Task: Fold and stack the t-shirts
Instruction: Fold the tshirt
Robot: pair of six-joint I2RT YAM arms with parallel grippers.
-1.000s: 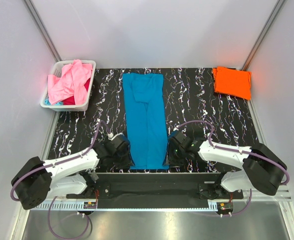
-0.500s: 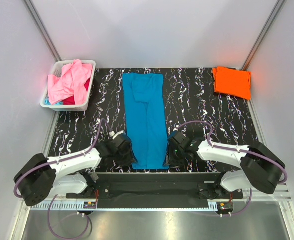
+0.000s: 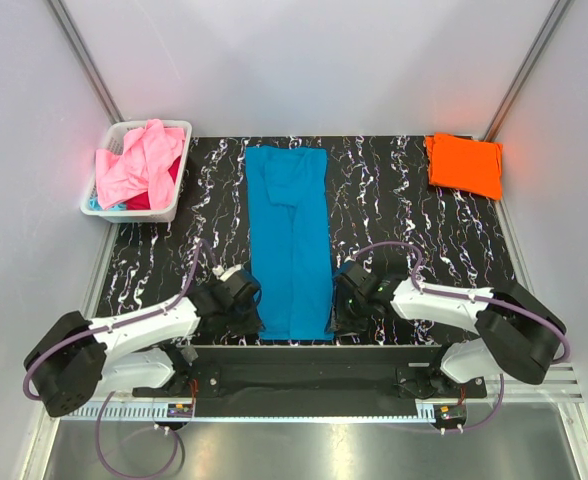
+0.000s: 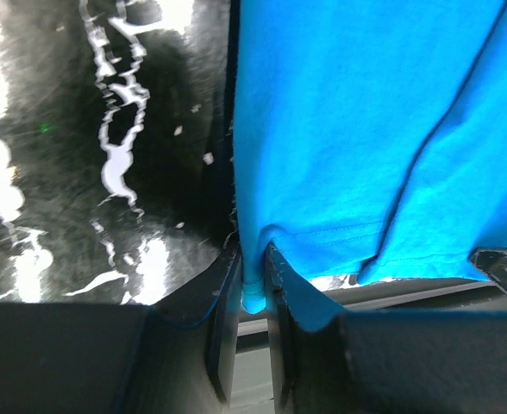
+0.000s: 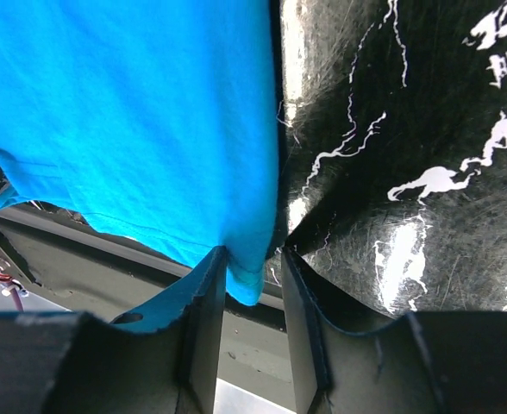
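Observation:
A bright teal-blue t-shirt (image 3: pixel 292 240), folded into a long strip, lies down the middle of the black marbled mat. My left gripper (image 3: pixel 253 306) is at its near left corner. In the left wrist view the gripper (image 4: pixel 252 293) is shut on the shirt's (image 4: pixel 366 129) hem corner. My right gripper (image 3: pixel 336 306) is at the near right corner. In the right wrist view its jaws (image 5: pixel 253 285) stand open around the shirt's (image 5: pixel 124 112) corner, with cloth against the left finger and a gap to the right finger. An orange t-shirt (image 3: pixel 464 165) lies folded at the far right.
A white lattice basket (image 3: pixel 134 213) stands at the far left with a pink t-shirt (image 3: pixel 139 160) heaped in it and red cloth (image 3: pixel 175 170) underneath. The mat's near edge (image 3: pixel 294 345) lies just on the near side of both grippers. Grey walls close the back and sides.
The left gripper's jaws have closed onto the near left corner of the teal-blue t-shirt. The right gripper has stayed at the right corner, its jaws slightly narrower.

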